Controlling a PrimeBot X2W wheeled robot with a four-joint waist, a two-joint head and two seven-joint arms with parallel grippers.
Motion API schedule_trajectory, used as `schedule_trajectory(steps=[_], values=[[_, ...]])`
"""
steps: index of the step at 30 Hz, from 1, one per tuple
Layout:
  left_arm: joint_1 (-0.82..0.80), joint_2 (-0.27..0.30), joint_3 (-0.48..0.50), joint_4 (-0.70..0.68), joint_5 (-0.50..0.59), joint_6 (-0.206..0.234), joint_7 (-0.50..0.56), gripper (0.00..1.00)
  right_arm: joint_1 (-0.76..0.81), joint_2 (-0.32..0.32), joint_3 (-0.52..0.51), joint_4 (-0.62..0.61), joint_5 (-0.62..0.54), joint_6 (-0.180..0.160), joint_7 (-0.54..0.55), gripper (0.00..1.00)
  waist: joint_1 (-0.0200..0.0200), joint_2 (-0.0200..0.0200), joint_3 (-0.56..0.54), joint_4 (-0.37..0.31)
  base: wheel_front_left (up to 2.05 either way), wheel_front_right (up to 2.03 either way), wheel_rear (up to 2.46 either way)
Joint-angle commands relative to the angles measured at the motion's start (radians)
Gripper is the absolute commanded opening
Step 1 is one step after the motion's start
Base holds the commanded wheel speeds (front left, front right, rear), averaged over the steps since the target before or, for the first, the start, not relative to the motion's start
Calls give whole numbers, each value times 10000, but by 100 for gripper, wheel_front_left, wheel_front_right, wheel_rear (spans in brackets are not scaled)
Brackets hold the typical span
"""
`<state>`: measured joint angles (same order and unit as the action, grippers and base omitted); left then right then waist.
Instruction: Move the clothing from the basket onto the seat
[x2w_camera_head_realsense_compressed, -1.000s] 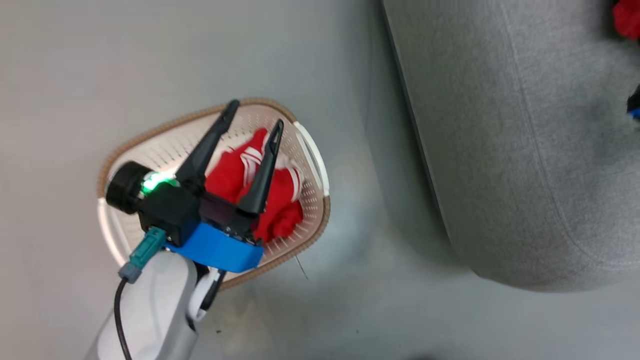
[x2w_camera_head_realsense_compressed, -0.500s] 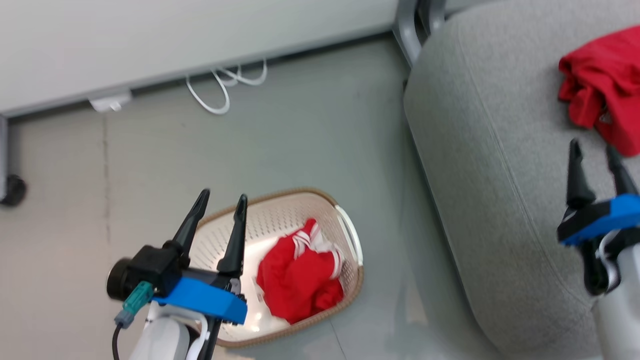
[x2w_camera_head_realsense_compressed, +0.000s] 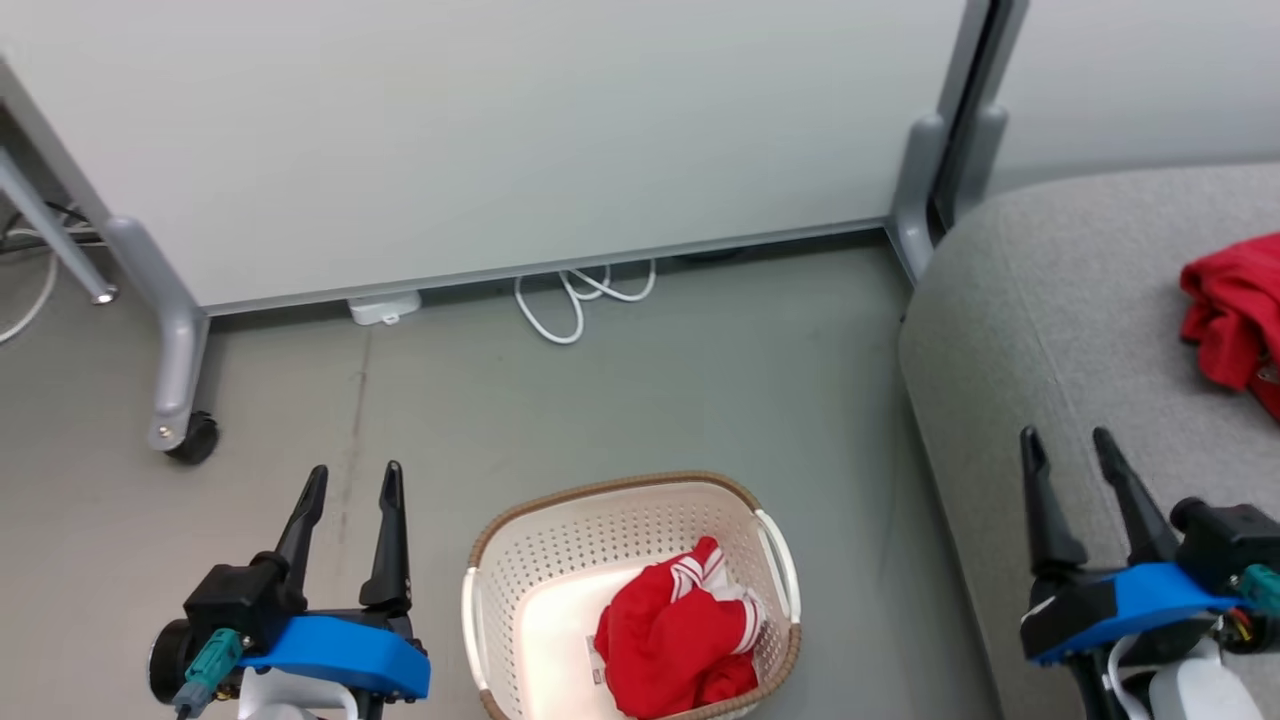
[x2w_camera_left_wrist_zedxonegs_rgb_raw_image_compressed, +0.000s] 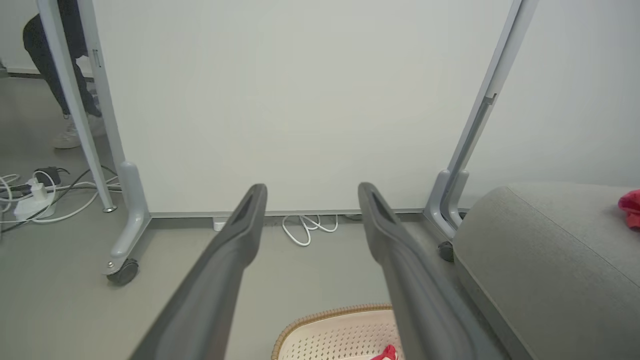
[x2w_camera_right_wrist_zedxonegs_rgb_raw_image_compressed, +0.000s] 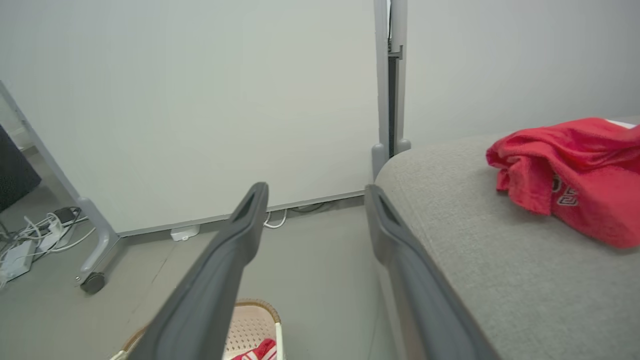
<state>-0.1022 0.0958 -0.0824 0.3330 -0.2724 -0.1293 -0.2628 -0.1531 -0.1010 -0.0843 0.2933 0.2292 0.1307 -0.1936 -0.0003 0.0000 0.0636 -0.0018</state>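
Striped garment: the striped garment (x2w_camera_head_realsense_compressed: 675, 640) lies crumpled in the basket (x2w_camera_head_realsense_compressed: 610, 487), at about 6 o'clock in the head view. It is heaped toward the basket's 4 o'clock side, pressed against the perforated wall.
Printed garment: the printed garment (x2w_camera_head_realsense_compressed: 1225, 310) lies on the seat (x2w_camera_head_realsense_compressed: 1050, 330), out at 3 o'clock near the edge of the head view, so half the task looks done.
Left gripper: the left gripper (x2w_camera_head_realsense_compressed: 355, 480) hovers over the floor (x2w_camera_head_realsense_compressed: 640, 400) at 8 o'clock, beside the basket and apart from it. Its fingers are spread and released, carrying nothing.
Right gripper: the right gripper (x2w_camera_head_realsense_compressed: 1062, 438) hangs over the seat's near edge at 4 o'clock. Its fingers are likewise parted and empty.
Handling: the fabric looks thin, light and limp. It will likely sag and trail rather than lift as one piece, and it should not break or slip much between the fingers.
Where to hold: the raised fold with white stripes at the heap's 12 o'clock end looks best, since it stands highest and clear of the wall. Pinching several layers there should bring the whole garment up.
Caution: a trailing hem may catch on the woven rim, and the light basket could drag along with it.
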Motion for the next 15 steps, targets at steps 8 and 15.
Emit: schedule_trajectory(steps=[8, 15], values=[[121, -59, 217, 322, 66, -21, -31, 100, 922, 329, 254, -907, 110, 1, 479, 100, 3, 0, -457, 451, 0, 0, 0], [165, 16, 144, 441, -1, -21, -31, 100, 1050, 452, 333, -1008, 218, 1, 670, 100, 3, 0, -497, 504, 0, 0, 0]])
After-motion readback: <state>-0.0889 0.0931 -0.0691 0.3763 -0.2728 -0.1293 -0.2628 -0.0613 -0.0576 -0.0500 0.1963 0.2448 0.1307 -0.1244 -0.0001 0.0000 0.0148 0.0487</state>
